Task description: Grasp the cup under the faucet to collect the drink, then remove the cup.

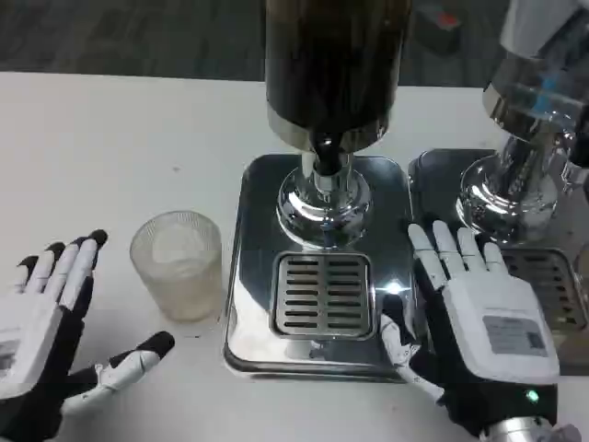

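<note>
A clear ribbed plastic cup (178,263) stands upright on the white table, left of the drink dispenser's chrome base (250,276). The dispenser's dark tank (336,64) rises at the top centre, its faucet (324,161) pointing down over the slotted drip grate (322,295). Nothing stands on the grate. My left hand (46,336) lies at the lower left, fingers spread, thumb reaching toward the cup's foot without touching it. My right hand (479,318) rests at the right edge of the chrome base, fingers stretched forward and empty.
A second dispenser (525,138) with its own chrome base and drip grate (552,285) stands at the right, close behind my right hand. Bare white table (110,147) stretches to the left and behind the cup.
</note>
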